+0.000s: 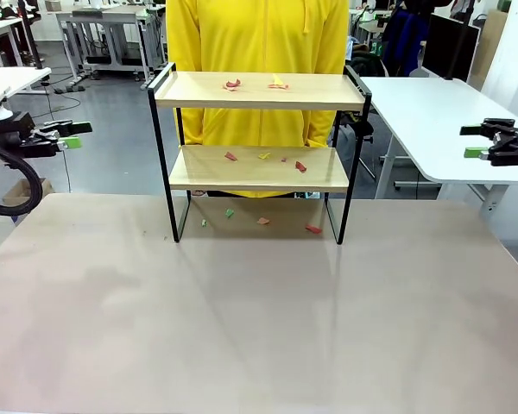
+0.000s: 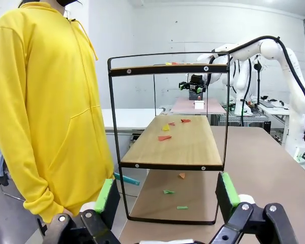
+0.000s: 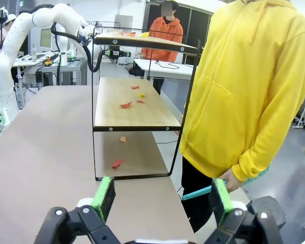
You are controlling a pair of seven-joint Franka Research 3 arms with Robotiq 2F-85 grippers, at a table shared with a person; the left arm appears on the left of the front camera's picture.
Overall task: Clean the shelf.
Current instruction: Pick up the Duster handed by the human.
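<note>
Two-tier shelf (image 1: pixel 198 90) stands at far edge of worktop (image 1: pixel 259 328), long axis running L-R, open front toward robot. Person in yellow hoodie (image 1: pixel 259 34) just behind it, cropped at shoulders. Small red, yellow & green scraps (image 1: pixel 300 166) lie on both boards & beneath; material unclear. L pincer (image 1: pixel 76 135) & R pincer (image 1: pixel 473 141) hang spread, well off each end, with broad worktop between.

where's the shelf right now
In the front view the shelf stands near the far edge of the table, in the middle, directly in front of the person in yellow, with paper scraps on both boards.
</note>
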